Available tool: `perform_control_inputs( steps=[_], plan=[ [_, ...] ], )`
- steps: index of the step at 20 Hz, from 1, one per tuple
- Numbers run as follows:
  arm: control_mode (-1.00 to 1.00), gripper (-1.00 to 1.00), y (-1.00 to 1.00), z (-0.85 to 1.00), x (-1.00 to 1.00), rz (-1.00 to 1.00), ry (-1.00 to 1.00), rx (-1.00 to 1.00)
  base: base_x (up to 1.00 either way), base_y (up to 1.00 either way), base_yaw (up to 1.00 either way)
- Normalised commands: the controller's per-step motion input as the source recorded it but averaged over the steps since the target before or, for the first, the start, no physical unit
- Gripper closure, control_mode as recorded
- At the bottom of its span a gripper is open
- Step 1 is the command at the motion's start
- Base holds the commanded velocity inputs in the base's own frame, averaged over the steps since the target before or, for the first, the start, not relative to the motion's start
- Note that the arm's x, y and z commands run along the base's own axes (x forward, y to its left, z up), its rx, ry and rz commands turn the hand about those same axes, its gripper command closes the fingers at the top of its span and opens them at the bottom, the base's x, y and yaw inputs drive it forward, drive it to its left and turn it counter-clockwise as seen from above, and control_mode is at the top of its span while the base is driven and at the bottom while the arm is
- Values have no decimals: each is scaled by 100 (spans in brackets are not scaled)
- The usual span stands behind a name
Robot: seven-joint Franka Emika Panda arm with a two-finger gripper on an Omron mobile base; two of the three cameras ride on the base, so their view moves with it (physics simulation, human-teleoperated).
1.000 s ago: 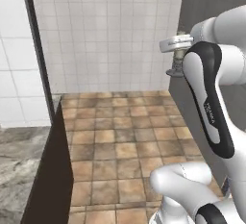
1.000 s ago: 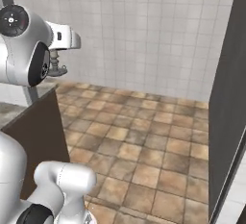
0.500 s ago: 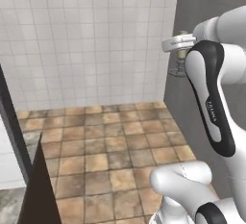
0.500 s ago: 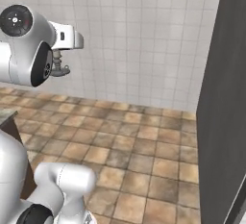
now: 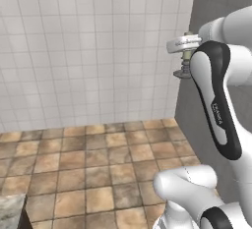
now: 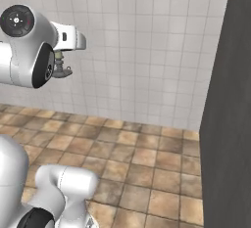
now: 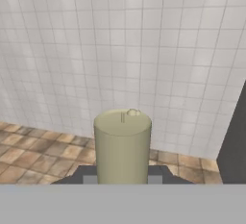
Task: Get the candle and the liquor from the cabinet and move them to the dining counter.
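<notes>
My gripper (image 7: 122, 177) is shut on the candle (image 7: 122, 143), a pale cream stub standing upright between the two dark fingers (image 7: 89, 175). In the left base view the gripper (image 5: 186, 56) is raised at chest height on the right, with the candle's grey metal candlestick (image 5: 184, 70) hanging below the white hand. The right base view has the same candlestick (image 6: 61, 70) under the hand at the upper left. The liquor and the cabinet are out of view. A marble corner (image 5: 10, 209) pokes in at the lower left; I cannot tell whether it belongs to the dining counter.
A white tiled wall (image 5: 93, 51) faces me, above a brown tiled floor (image 5: 98, 164). A tall dark grey panel (image 6: 230, 124) stands at the right, also in the left base view (image 5: 216, 7) behind the arm.
The whole picture has slid sideways, so the base has turned. The marble slab and its dark side have left the frame, and the dark panel has come closer. The candle stays gripped.
</notes>
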Motion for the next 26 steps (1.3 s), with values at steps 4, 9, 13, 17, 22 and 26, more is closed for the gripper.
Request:
perform_control_inputs(
  steps=[4,9,13,17,22,26],
  plan=[
    [100,100,0,0,0,0,0,0,100,-2,5],
    [100,100,0,0,0,0,0,0,100,-8,14],
    [100,100,0,0,0,0,0,0,100,-9,30],
    [100,100,0,0,0,0,0,0,100,-16,61],
    [100,100,0,0,0,0,0,0,90,-4,78],
    [100,100,0,0,0,0,0,0,55,0,89]
  ],
)
